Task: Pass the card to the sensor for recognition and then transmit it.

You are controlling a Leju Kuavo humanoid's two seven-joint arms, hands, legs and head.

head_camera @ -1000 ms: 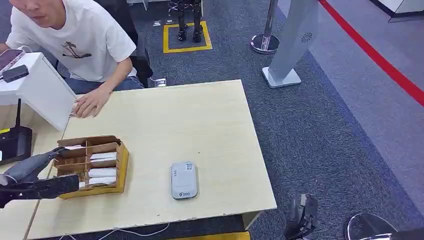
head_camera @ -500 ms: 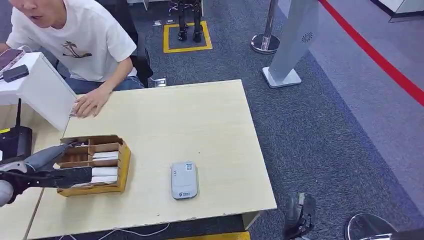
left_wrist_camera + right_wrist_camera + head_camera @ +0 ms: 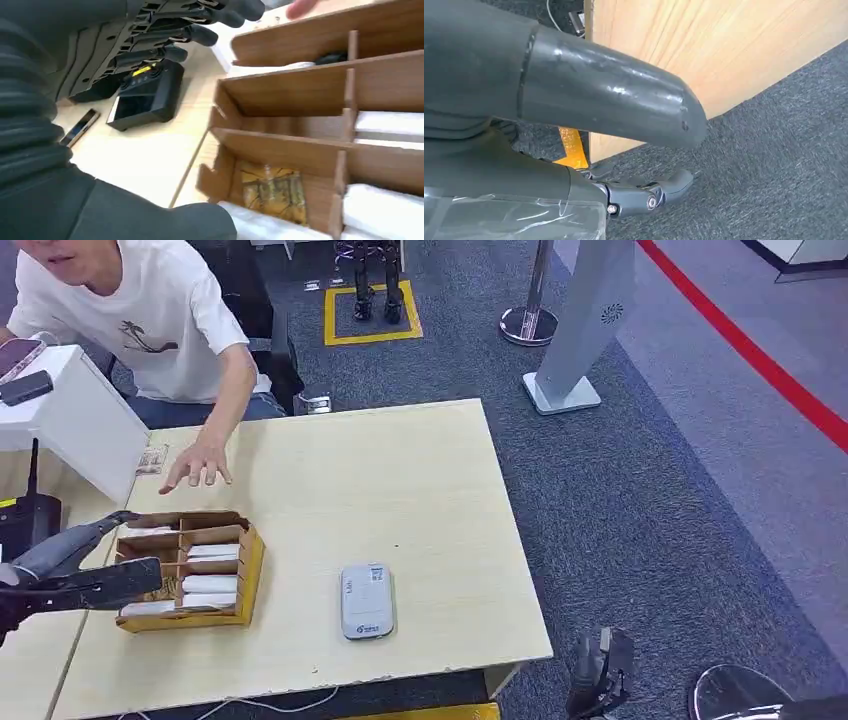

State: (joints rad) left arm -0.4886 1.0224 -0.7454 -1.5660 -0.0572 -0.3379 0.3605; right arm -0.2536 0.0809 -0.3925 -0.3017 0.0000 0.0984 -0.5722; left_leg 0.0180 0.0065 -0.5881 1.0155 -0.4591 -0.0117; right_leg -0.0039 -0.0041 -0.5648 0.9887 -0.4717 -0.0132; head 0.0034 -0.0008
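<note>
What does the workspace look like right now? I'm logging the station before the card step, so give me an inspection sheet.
Surface: pale wooden table.
Job's things: wooden divided tray holding white cards; grey sensor lying flat beside it.
Clutter: white box; black device.
Hands: left hand open at the tray's edge; right hand hanging beside the table.
Cables: white cable under the front edge.
Surroundings: person's hand on the table; grey carpet, red line.

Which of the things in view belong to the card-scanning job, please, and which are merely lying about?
Job:
- wooden card box
- white cards
- grey sensor
- left hand

Lying about:
- black handheld device
- white box
- stanchion base
</note>
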